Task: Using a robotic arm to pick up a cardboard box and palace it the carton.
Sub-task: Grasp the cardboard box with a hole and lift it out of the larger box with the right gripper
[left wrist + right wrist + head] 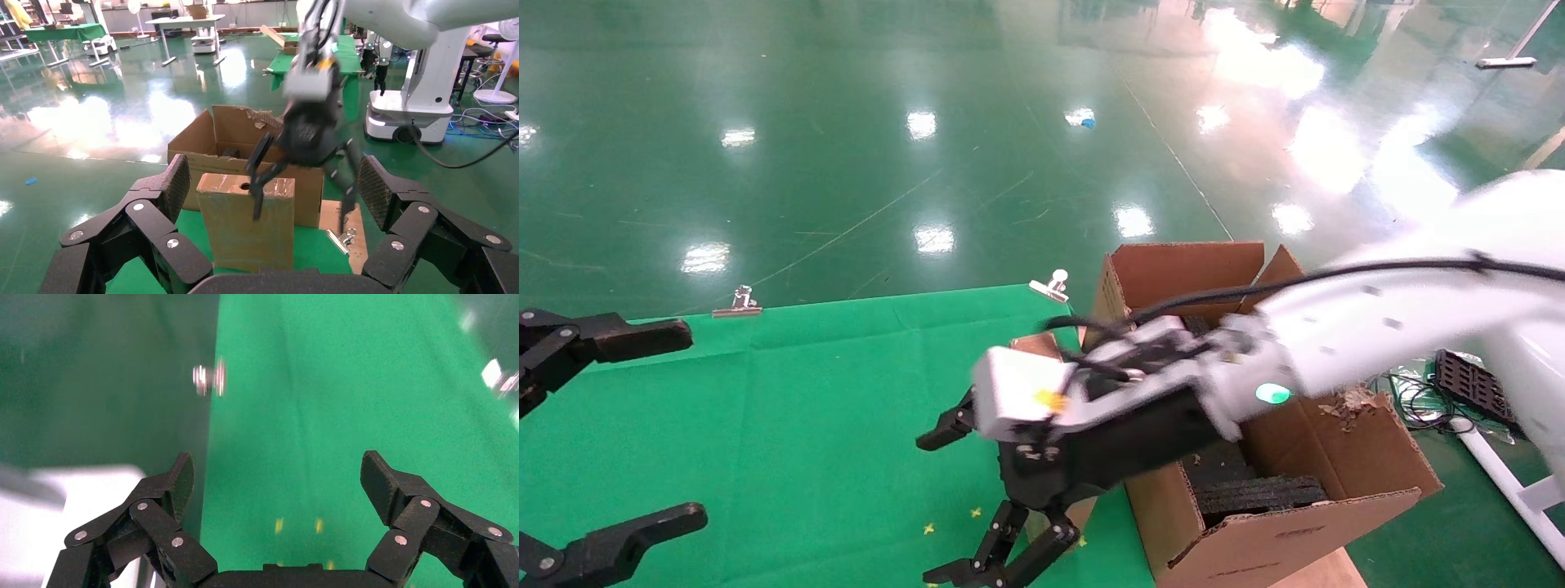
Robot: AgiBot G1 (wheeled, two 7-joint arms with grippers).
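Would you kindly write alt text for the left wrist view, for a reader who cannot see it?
The right gripper, fingers open, hangs over a small taped cardboard box standing upright on green cloth. The larger open carton sits just behind it, and the left gripper's open black fingers frame the foreground.

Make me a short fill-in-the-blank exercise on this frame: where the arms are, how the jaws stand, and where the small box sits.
1. The right gripper, on the robotic arm, hangs over the green cloth with its jaws ____.
2. The cardboard box stands on the cloth just outside the ____.
3. The left gripper waits at the cloth's left edge, holding ____.
4. The round hole in the small box is in its ____ face.

Missing words: open; carton; nothing; top
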